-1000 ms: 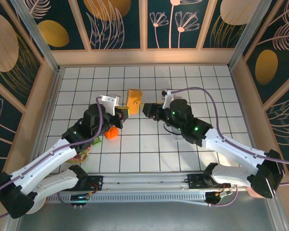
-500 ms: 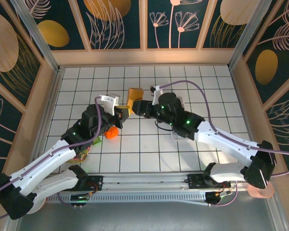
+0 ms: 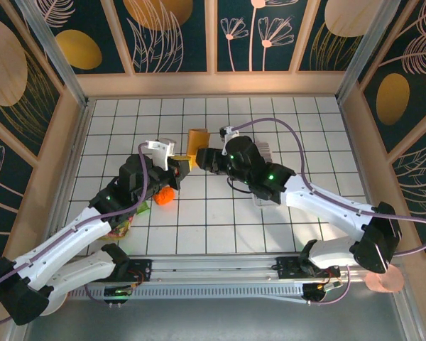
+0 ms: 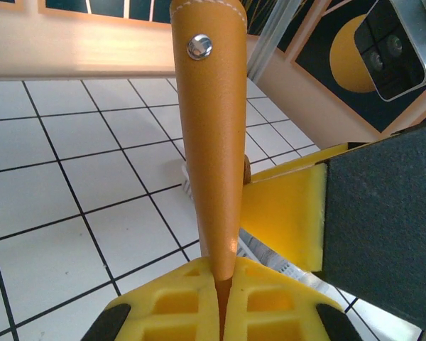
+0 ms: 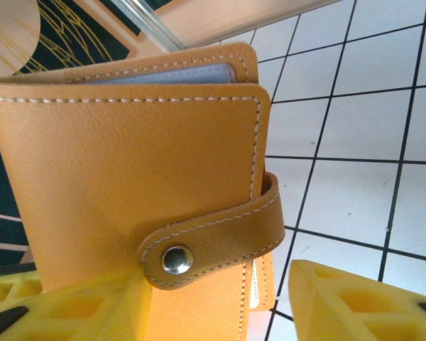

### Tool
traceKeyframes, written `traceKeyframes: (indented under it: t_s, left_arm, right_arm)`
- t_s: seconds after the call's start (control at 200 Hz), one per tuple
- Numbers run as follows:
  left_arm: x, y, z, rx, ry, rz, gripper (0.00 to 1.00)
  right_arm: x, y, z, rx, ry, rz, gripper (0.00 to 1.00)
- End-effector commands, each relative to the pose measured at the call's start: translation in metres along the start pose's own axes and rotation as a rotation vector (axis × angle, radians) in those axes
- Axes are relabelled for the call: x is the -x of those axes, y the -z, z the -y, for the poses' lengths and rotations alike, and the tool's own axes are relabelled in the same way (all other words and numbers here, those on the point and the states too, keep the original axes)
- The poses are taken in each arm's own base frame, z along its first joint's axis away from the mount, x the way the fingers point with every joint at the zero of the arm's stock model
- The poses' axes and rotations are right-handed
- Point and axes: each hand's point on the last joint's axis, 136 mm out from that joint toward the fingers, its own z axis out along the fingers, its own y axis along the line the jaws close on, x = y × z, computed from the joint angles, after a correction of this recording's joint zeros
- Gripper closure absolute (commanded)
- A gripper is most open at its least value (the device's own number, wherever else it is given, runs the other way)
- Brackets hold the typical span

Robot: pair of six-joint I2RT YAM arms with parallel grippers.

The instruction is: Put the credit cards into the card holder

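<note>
The card holder is a tan leather wallet held upright above the table, its clasp tab snapped across the front. My left gripper is shut on its lower edge, and it shows edge-on in the left wrist view. My right gripper is open at the holder's clasp side, one yellow finger against the leather and the other apart from it. In the top view the two grippers meet at the holder. A row of pale credit cards on edge lies below.
An orange object and a colourful green item lie beside the left arm. A clear tray sits partly under the right arm. Wooden walls ring the white gridded table.
The right arm has swung left and brought its open gripper up to the card holder. The left arm has kept the holder in place.
</note>
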Motion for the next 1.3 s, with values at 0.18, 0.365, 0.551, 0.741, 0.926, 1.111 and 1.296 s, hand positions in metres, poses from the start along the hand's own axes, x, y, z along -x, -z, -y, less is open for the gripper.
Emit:
traceKeyframes:
  t_s: [0.18, 0.365, 0.551, 0.741, 0.926, 1.111, 1.296]
  left_arm:
    - [0.008, 0.004, 0.012, -0.058, -0.01, 0.034, 1.0]
    - [0.006, 0.003, 0.013, -0.066, -0.005, 0.024, 1.0]
    - [0.005, 0.003, 0.01, -0.05, -0.005, 0.021, 1.0]
    - [0.002, 0.0, 0.008, -0.045, 0.036, 0.018, 1.0]
    - [-0.011, -0.008, 0.01, -0.079, 0.139, -0.013, 1.0]
    - [-0.043, -0.027, 0.011, -0.134, 0.296, -0.103, 1.0]
    - [-0.094, -0.052, -0.003, -0.091, 0.434, -0.253, 1.0]
  right_arm:
    - [0.024, 0.007, 0.022, -0.127, 0.0, 0.116, 0.62]
    - [0.023, 0.003, 0.019, -0.116, 0.005, 0.108, 0.68]
    - [0.022, 0.005, 0.02, -0.121, 0.01, 0.11, 0.67]
    - [0.02, 0.012, 0.025, -0.114, 0.0, 0.126, 0.84]
    - [0.009, 0.016, 0.03, -0.102, 0.004, 0.098, 1.0]
    - [-0.017, 0.012, 0.047, -0.101, -0.031, 0.052, 1.0]
    - [-0.067, -0.006, 0.085, -0.119, -0.105, -0.069, 1.0]
